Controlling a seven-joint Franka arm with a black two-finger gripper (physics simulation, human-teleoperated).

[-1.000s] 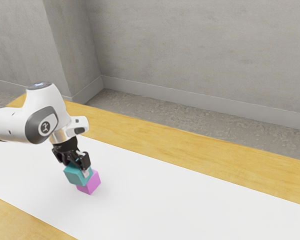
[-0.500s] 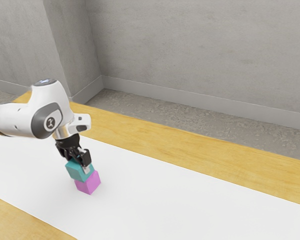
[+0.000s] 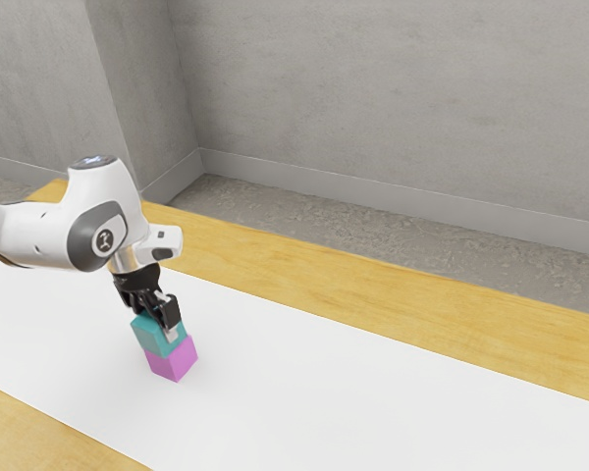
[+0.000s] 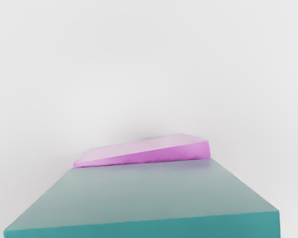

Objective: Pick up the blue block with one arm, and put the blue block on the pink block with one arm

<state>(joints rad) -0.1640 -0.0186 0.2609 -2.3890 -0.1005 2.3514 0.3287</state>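
The blue block (image 3: 150, 338), teal in colour, is held off-centre and slightly tilted over the pink block (image 3: 176, 363) on the white mat (image 3: 373, 392), at the exterior view's lower left. My gripper (image 3: 155, 320) comes down on it from above and is shut on its upper part, one finger on each side. In the wrist view the blue block (image 4: 144, 198) lies broad just under the hand, and a strip of the pink block (image 4: 149, 150) pokes out beyond its far edge.
The white mat runs across a wooden table (image 3: 393, 294), with a bare wood strip toward the grey wall (image 3: 373, 88) and another at the front left corner (image 3: 29, 432). My white arm (image 3: 49, 231) reaches in from the exterior view's left.
My hand has shifted a little toward the exterior view's right and straightened up. The blue block, tilted against the pink block's side a second ago, is now higher, over its top, but still a little tilted and off to the left.
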